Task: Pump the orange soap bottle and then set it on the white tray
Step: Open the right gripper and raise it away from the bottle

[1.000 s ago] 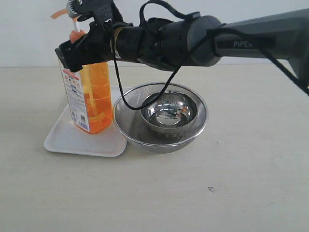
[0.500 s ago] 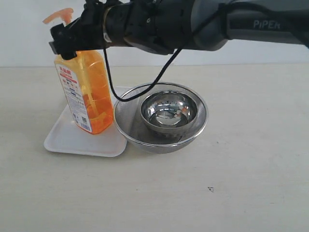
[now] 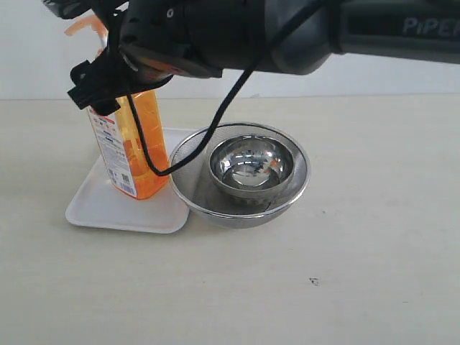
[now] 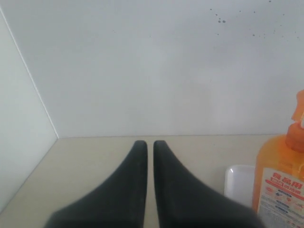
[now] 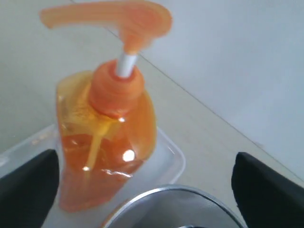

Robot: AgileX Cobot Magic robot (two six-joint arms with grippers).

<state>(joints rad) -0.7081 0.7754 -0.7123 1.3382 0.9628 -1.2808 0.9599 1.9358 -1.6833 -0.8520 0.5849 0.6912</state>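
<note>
Dark grey arm (image 3: 302, 32) — looped black cable (image 3: 215, 116)

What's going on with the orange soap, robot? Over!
Left gripper shut. Right gripper open near the orange soap bottle, not gripping. Bottle upright on the white tray. Strainer close beside, nothing blocking.

That orange soap bottle (image 3: 133, 154) is glossy see-through plastic, and the white tray (image 3: 108, 208) under it is smooth, slightly shiny plastic. Beside the bottle, the strainer (image 3: 188, 188) is fine metal mesh and the bowl (image 3: 251, 169) in it is mirror-polished metal. The tabletop (image 3: 323, 273) looks matt.

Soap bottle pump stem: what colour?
White stem, under the orange pump head. Shows best in the right wrist view.
</note>
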